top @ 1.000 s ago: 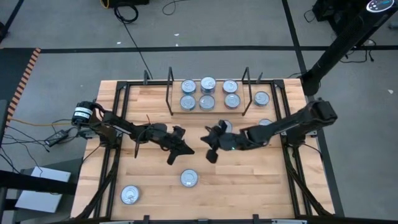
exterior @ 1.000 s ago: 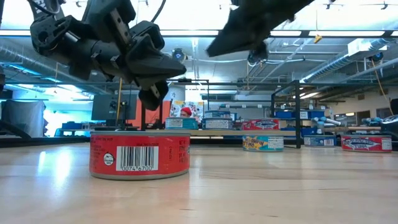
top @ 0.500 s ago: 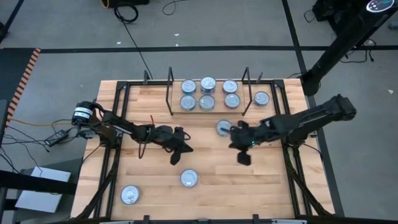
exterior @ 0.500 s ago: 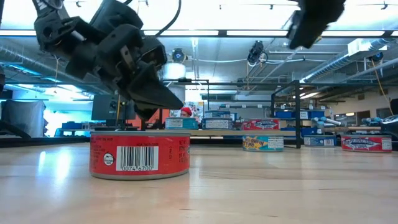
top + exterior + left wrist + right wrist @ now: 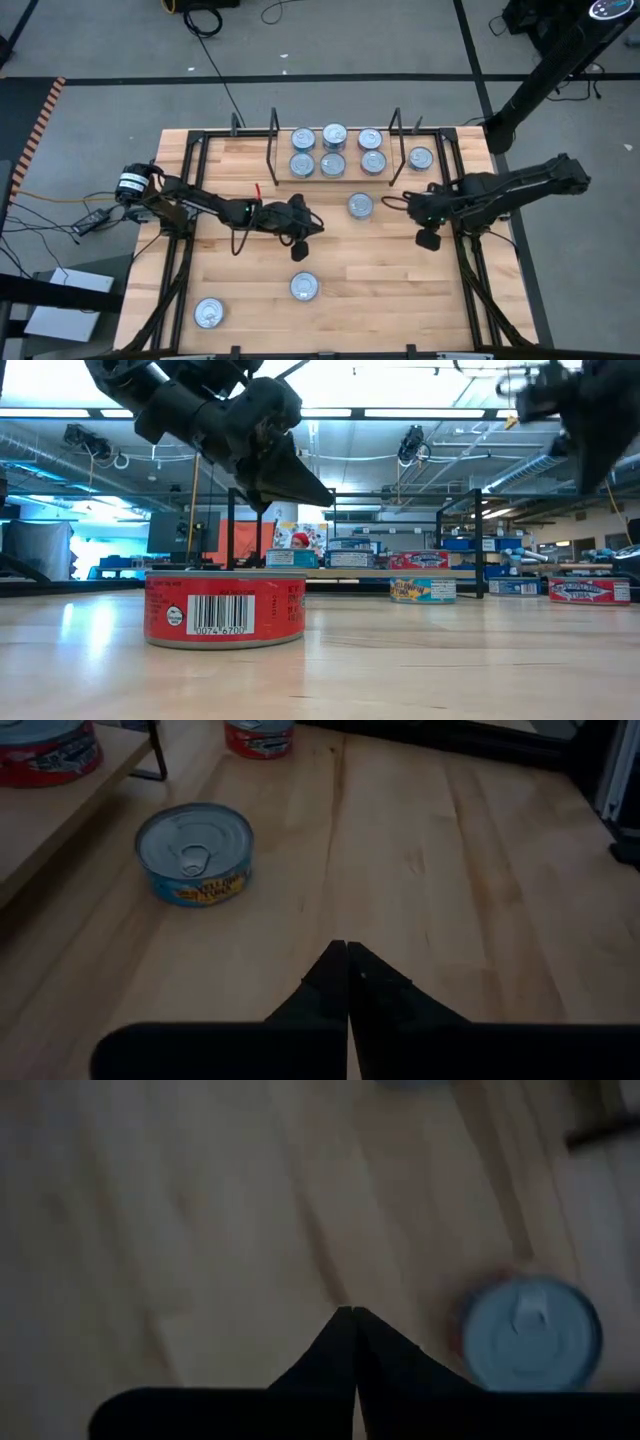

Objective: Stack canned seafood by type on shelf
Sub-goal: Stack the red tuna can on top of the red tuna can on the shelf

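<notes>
Working left to right across the wooden surface (image 5: pixel 400 290): one silver-lidded tin (image 5: pixel 208 313) is lying near the front left corner and a red-labelled tin (image 5: pixel 304 287) is sitting at front centre, both waiting unsorted. The left gripper (image 5: pixel 299 252) is hanging just behind the red-labelled tin, fingers (image 5: pixel 330 982) pressed together and holding nothing, probably lining up on a tin to take next. The blue-and-yellow tin (image 5: pixel 360 206) is standing loose between the arms, just in front of the shelf (image 5: pixel 335 178), where seven tins are sitting in two rows, two of them stacked, between the black wire uprights (image 5: pixel 273 148). The right gripper (image 5: pixel 429 240) is hovering near the right edge, fingers closed and empty, presumably clearing room. Another tin (image 5: pixel 421 157) is resting outside the right upright.
</notes>
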### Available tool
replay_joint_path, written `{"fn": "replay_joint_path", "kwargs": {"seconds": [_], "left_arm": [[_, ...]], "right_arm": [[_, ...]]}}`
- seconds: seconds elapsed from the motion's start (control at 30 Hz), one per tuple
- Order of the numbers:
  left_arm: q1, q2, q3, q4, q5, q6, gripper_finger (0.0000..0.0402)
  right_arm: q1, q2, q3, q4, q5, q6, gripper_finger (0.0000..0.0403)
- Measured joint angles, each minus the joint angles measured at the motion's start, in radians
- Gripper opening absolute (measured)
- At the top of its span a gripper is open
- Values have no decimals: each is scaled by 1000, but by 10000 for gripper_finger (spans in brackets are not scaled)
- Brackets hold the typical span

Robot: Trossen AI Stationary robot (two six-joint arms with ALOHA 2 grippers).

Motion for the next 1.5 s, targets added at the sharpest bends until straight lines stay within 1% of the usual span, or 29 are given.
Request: {"fn": "replay_joint_path", "kwargs": {"seconds": [0.13,0.3,0.43,0.53,0.63,0.7,0.87,1.0,1.1,1.2,1.3,1.43,1.5], "left_arm": [[0,0,3,-1,7,4,3],[0,0,3,-29,63,15,3],[0,0,3,-26,91,17,3],[0,0,3,-27,123,19,3],[0,0,3,-34,172,38,3],[0,0,3,-41,187,40,3],[-2,0,3,-73,189,40,3],[-2,0,3,-84,189,39,3],[-2,0,3,-79,188,37,3],[-2,0,3,-78,177,31,3],[-2,0,3,-74,173,7,3],[-3,0,3,-73,145,5,3],[-3,0,3,-70,136,7,3]], "right_arm": [[-31,-2,-104,-1,39,37,39],[-122,7,-192,4,79,84,77],[-204,44,-194,31,82,85,104],[-252,84,-193,99,81,75,117],[-292,145,-192,133,86,59,124],[-318,193,-192,135,96,48,126],[-370,300,-192,164,107,29,126],[-396,353,-189,170,113,10,126],[-403,367,-188,166,118,-5,123],[-403,366,-188,168,108,-7,110],[-394,363,-188,175,80,-5,81],[-368,362,-187,190,33,-8,33],[-352,352,-186,201,-10,-7,12]]}}
